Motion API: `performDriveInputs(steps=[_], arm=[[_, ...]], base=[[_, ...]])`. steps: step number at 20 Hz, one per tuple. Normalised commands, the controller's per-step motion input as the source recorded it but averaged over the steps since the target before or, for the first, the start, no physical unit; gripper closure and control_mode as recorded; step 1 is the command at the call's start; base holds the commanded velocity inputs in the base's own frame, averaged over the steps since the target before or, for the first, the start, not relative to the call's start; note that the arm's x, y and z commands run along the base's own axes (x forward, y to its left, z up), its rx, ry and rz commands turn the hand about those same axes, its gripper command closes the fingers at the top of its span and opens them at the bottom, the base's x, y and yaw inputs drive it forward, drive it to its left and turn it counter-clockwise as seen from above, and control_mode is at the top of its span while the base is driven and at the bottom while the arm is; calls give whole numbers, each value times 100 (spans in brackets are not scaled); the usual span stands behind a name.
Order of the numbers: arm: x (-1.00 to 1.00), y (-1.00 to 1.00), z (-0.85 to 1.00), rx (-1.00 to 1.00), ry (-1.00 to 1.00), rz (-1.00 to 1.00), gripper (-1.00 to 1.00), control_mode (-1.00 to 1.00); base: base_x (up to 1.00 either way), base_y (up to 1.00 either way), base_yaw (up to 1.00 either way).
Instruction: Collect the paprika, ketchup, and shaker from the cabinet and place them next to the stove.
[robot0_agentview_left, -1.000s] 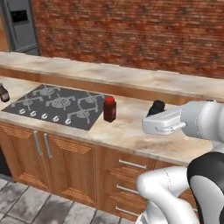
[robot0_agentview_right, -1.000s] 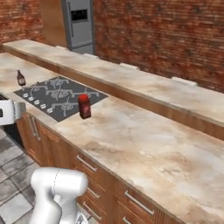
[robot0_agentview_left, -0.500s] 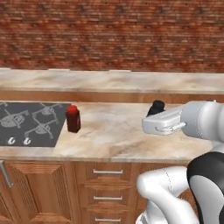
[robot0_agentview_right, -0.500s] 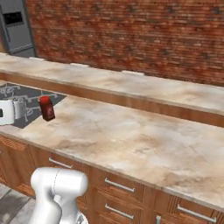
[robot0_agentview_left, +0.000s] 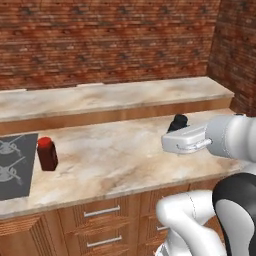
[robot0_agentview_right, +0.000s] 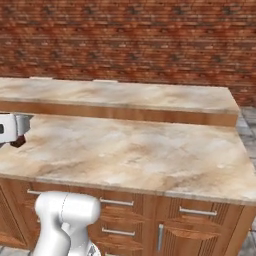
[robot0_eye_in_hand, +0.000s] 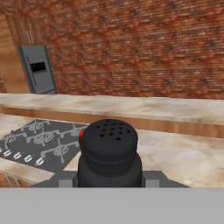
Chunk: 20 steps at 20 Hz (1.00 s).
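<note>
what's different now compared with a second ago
The base has driven and turned, so the whole scene slid left: the stove is now at the left edge and the ketchup has passed from sight. The paprika itself stays beside the stove. The hand still holds the shaker.

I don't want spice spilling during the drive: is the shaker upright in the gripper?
Upright. In the hand view the shaker stands with its holed top facing up, clamped in the gripper, level with the countertop behind.
</note>
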Motion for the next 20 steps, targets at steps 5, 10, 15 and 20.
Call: performDriveInputs(steps=[5, 10, 15, 20], arm=[[0, 0, 0, 0, 0, 0, 100, 100], [0, 0, 0, 0, 0, 0, 100, 100], [0, 0, 0, 0, 0, 0, 100, 100], [0, 0, 0, 0, 0, 0, 100, 100]], base=[[0, 58, -32], [1, 70, -20], [24, 54, -7], [38, 58, 0]])
